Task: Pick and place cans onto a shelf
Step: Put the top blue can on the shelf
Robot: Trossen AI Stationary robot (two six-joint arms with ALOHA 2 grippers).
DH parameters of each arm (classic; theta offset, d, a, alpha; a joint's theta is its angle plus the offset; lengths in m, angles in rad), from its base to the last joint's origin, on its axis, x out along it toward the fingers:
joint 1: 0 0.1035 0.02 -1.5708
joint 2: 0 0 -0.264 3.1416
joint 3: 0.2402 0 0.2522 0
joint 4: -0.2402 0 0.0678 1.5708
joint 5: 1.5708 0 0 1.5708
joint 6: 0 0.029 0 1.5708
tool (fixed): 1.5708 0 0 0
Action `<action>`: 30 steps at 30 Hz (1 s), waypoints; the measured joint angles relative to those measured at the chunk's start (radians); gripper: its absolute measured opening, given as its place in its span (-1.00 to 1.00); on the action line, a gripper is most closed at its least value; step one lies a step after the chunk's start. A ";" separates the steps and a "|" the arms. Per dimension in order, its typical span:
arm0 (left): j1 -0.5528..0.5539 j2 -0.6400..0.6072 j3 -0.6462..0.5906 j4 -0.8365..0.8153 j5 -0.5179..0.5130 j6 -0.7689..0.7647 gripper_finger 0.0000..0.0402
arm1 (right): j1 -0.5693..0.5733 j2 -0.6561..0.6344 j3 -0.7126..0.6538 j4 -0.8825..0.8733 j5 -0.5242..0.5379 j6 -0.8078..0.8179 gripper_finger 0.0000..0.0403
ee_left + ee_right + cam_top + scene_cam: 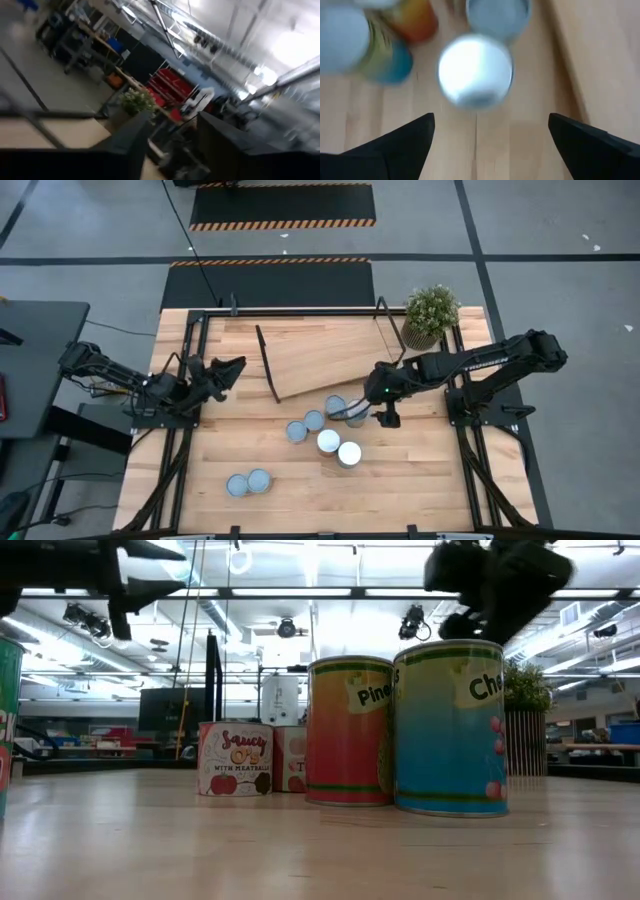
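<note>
The right gripper (pixel 490 132) is hovering with fingers spread wide, grasping nothing. A can (pixel 475 70) is standing upright just ahead at twelve o'clock, beside the shelf (pixel 320 355) edge. The left gripper (pixel 222 372), seemingly part-open, is waiting farther off.

Short can (pixel 235 759) reads "Saucy O's with meatballs" (others cut off).

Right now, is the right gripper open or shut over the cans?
Open. In the right wrist view the right gripper has its two fingers spread wide, nothing between them, above a silver-topped can standing upright on the table.
</note>
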State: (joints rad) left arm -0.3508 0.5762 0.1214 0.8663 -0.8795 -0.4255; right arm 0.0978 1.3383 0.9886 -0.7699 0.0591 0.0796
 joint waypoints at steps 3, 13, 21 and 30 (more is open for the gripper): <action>-0.002 0.000 0.049 -0.062 0.000 0.118 0.15 | 0.018 -0.003 0.000 -0.057 0.001 0.018 0.98; 0.000 0.000 0.286 -0.590 -0.100 0.195 0.31 | 0.050 0.043 -0.076 0.116 0.058 0.032 0.98; 0.000 0.000 0.475 -0.947 -0.100 0.143 0.31 | 0.050 0.174 -0.086 0.305 0.057 -0.001 0.99; 0.000 -0.001 0.535 -0.970 -0.087 0.141 0.30 | 0.049 0.233 -0.085 0.373 0.061 0.003 0.94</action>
State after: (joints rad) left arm -0.3510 0.5755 0.6567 -0.1040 -0.9669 -0.2848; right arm 0.1467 1.5708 0.9031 -0.3974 0.1200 0.0822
